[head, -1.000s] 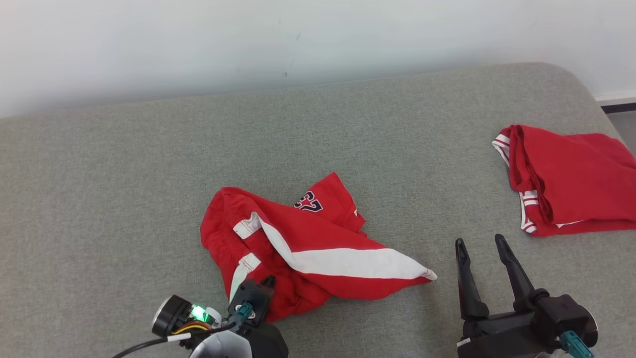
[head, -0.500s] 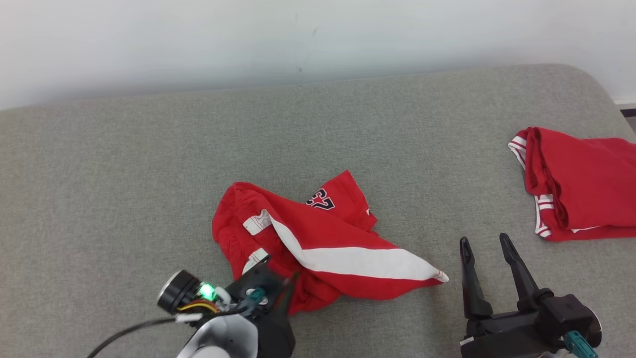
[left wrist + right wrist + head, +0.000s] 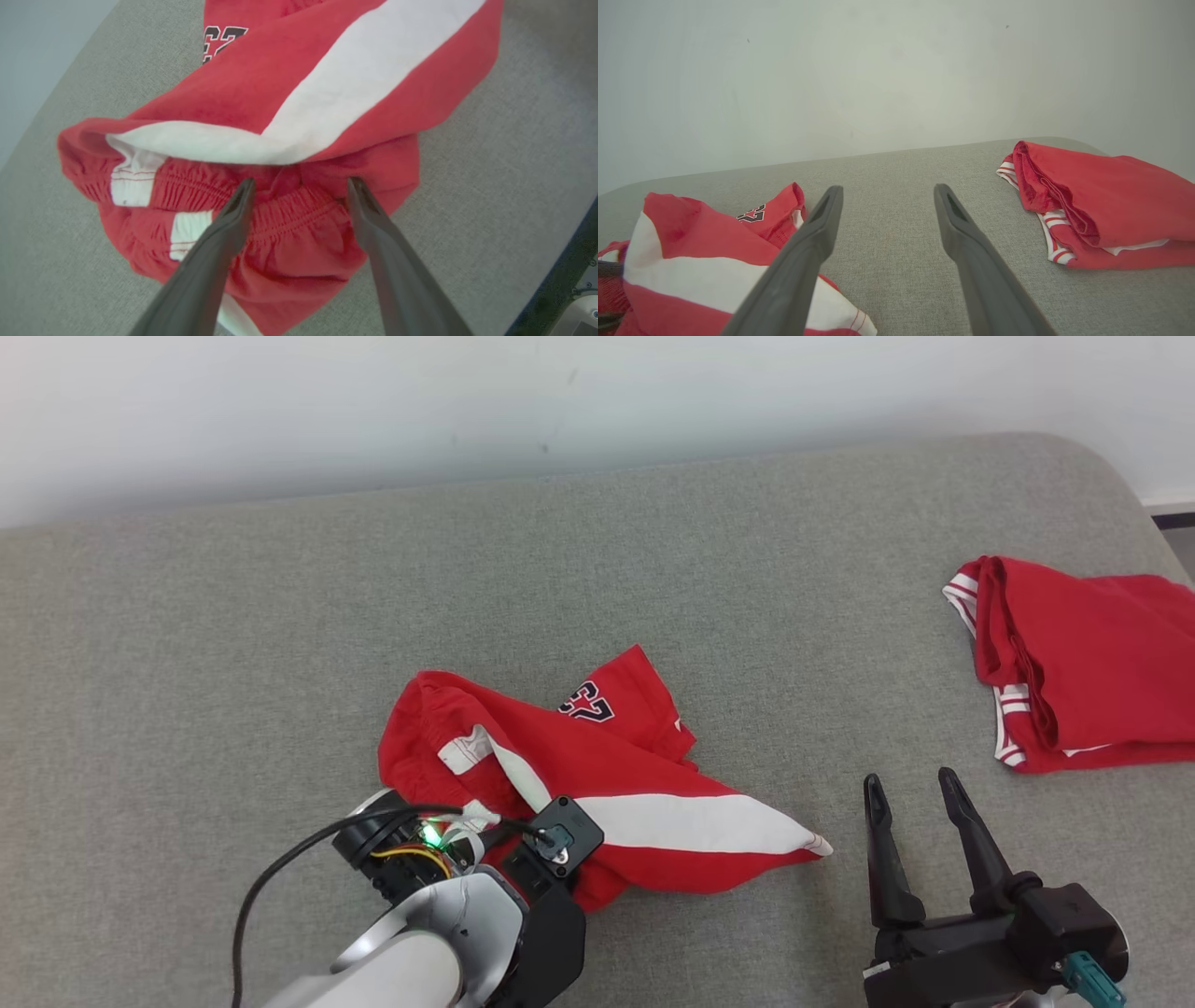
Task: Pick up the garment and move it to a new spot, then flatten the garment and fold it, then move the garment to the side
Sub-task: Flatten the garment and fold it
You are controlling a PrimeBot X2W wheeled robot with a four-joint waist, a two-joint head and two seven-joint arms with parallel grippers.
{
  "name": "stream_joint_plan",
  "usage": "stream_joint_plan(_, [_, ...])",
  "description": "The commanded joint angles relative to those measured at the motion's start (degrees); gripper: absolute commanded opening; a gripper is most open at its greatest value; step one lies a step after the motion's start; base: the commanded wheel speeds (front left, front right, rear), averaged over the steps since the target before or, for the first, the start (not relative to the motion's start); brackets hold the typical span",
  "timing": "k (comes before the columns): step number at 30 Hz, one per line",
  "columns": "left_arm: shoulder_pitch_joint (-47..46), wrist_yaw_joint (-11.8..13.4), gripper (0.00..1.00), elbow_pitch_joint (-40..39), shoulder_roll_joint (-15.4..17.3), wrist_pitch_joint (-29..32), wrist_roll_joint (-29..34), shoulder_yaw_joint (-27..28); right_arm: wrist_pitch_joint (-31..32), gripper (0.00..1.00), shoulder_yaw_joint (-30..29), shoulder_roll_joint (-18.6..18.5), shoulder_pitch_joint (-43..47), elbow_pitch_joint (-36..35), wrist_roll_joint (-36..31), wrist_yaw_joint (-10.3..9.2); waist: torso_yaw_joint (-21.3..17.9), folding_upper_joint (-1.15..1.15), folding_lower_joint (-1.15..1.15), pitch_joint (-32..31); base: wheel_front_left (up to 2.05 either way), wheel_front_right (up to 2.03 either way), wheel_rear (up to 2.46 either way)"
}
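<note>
Count: 2 red garments on the grey padded surface (image 3: 280, 616), 2 grippers, 2 dark fingers each. Garment (image 3: 597, 756) = crumpled red shorts, lying around the surface's middle, nearer its front edge than the wall side. On it: 1 wide white stripe (image 3: 691, 823) running diagonally to a pointed corner that aims at the surface's right side, 1 dark number print (image 3: 586, 702) on the flap toward the surface's back, 2 small white patches by the waistband (image 3: 280, 219) in the left wrist view. Second item, folded red garment (image 3: 1083, 653) with red-and-white striped trim, sits at the surface's right edge, well apart from the shorts. Left gripper (image 3: 301, 183): fingers spread wide, tips down on the gathered elastic waistband with a bunch of fabric between them, not pinching it; shorts lie slack on the surface. In the head view its wrist covers the shorts' front-left part, 1 green light (image 3: 430, 833) lit, 1 black cable (image 3: 271, 877) looping off toward the surface's front edge. Right gripper (image 3: 909, 780): fingers spread, nothing between them, over bare surface near the front edge, between the two garments, just right of the stripe's pointed corner, touching neither. Pale wall (image 3: 373, 411) behind the surface's back edge.
</note>
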Motion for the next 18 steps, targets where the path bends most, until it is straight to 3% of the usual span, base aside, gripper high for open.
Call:
stream_joint_plan(1, [-0.7,-0.2,1.0,0.7,-0.2,1.3,0.1,-0.4,-0.4,1.0,0.0,0.2,-0.5,-0.1,0.3,-0.14,-0.4,0.0,0.0,0.4,0.0,0.0,0.0])
stream_joint_plan(5, [-1.6,-0.5,0.98,1.8,0.1,4.4,0.0,-1.3,-0.5,1.0,0.1,0.2,-0.7,0.1,0.4,-0.14,-0.6,0.0,0.0,0.8,0.0,0.0,0.0])
stream_joint_plan(7, [-1.7,-0.9,0.9,1.4,0.6,5.9,-0.5,-1.5,-0.4,1.0,-0.1,0.2,-0.8,0.1,0.5,-0.14,-0.5,0.0,0.0,0.8,0.0,0.0,0.0])
stream_joint_plan(9, [-1.9,-1.0,0.76,0.8,1.2,7.1,-0.5,-1.7,-0.4,1.0,-0.4,0.2,-0.7,0.2,0.5,-0.14,-0.3,0.0,0.0,0.8,0.0,0.0,0.0])
stream_joint_plan(11, [-1.9,-1.3,0.47,0.2,1.6,8.1,-1.0,-1.9,-0.4,1.0,-0.4,0.2,-0.7,0.2,0.4,-0.14,-0.1,0.0,0.0,0.8,0.0,0.0,0.0])
stream_joint_plan(12, [-1.7,-1.3,0.41,-0.2,1.8,8.4,-1.2,-1.9,-0.4,1.0,-0.4,0.2,-0.7,0.3,0.4,-0.14,0.0,0.0,0.0,0.7,0.0,0.0,0.0])
stream_joint_plan(13, [-1.5,-1.3,0.1,-0.5,2.1,8.6,-1.3,-2.0,-0.5,1.0,-0.3,0.2,-0.7,0.3,0.5,-0.14,0.2,0.0,0.0,0.6,0.0,0.0,0.0])
stream_joint_plan(14, [-1.3,-1.4,0.0,-0.8,2.3,8.9,-1.6,-2.0,-0.5,1.0,-0.2,0.2,-0.8,0.3,0.5,-0.14,0.3,0.0,0.0,0.5,0.0,0.0,0.0])
stream_joint_plan(18, [-0.2,0.3,0.0,-2.1,2.4,6.4,-1.7,-0.8,-0.5,1.0,0.1,0.2,-0.7,0.5,0.5,-0.14,0.6,0.0,0.0,0.1,0.0,0.0,0.0])
